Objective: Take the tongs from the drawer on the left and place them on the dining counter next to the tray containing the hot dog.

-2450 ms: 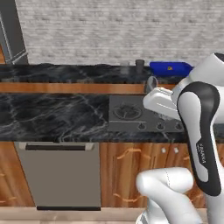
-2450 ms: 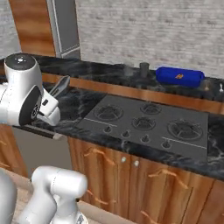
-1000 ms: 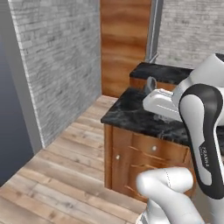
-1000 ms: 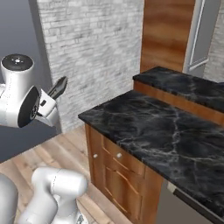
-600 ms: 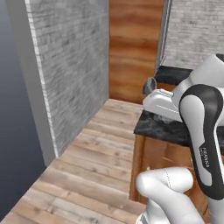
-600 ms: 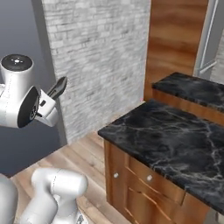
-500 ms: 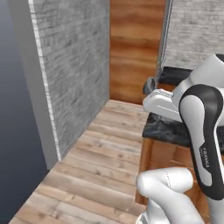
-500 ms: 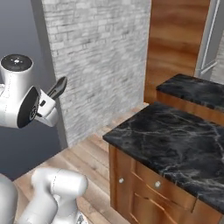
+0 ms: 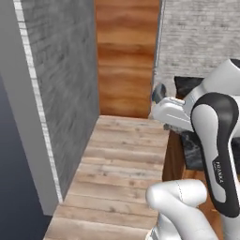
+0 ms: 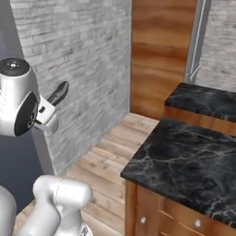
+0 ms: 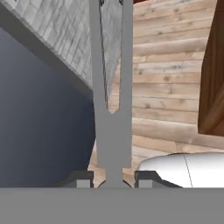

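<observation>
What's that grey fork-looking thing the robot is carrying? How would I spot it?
Find the grey brick wall beside the wooden floor. In the hand view, the tongs rise straight up from the shut tool. They are slim grey metal, two long arms joined at the bottom, unlike anything nearby.

1. The white arm (image 9: 213,140) rises at lower right, its dark-jointed upper link bent over toward the left.
2. The tool (image 9: 158,93) sits at the end of the arm's white wrist, with a dark tip pointing up and left.
3. A pale plank floor (image 9: 117,168) runs toward a tall wood panel (image 9: 125,56).
4. A grey brick wall (image 9: 61,79) stands at left, and a lighter brick wall (image 9: 197,37) at upper right.
5. A black marble tabletop (image 9: 187,85) shows behind the arm, and another black slab edge (image 9: 191,152) on a brown wood base lies lower down.
</observation>
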Available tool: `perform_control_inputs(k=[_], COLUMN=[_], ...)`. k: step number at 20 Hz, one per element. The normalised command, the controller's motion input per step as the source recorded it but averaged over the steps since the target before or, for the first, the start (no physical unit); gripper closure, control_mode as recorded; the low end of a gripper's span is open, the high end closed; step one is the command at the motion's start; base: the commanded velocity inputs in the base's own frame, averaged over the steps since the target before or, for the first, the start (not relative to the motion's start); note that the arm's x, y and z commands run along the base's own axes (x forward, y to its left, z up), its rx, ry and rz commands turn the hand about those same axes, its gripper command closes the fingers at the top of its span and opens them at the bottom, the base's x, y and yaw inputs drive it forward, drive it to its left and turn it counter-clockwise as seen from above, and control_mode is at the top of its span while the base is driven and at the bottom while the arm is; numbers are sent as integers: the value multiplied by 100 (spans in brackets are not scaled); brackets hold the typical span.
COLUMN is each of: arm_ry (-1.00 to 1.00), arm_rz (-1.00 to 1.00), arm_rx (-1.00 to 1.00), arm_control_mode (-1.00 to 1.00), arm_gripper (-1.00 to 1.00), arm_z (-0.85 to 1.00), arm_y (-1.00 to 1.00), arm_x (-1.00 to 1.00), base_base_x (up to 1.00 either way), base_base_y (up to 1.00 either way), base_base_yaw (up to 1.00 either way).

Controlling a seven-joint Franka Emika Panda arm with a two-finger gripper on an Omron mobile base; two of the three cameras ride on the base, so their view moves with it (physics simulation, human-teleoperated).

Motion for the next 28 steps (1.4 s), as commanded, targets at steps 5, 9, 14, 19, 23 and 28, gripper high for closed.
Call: perform_control_inputs(k=[5, 9, 14, 19, 23, 28], arm_ry=[0, 0, 0, 0, 0, 0], arm_rz=[0, 0, 0, 0, 0, 0], arm_rx=[0, 0, 0, 0, 0, 0], arm_control_mode=[100, 100, 100, 100, 100, 100], arm_gripper=[100, 100, 100, 100, 100, 100], arm_z=[0, 0, 0, 0, 0, 0], arm_y=[0, 0, 0, 0, 0, 0], arm_x=[0, 0, 0, 0, 0, 0], base_base_x=[89, 78, 64, 82, 95, 100], base_base_y=[16, 23, 94, 75, 89, 99], base_base_yaw=[-46, -41, -46, -56, -44, -34])
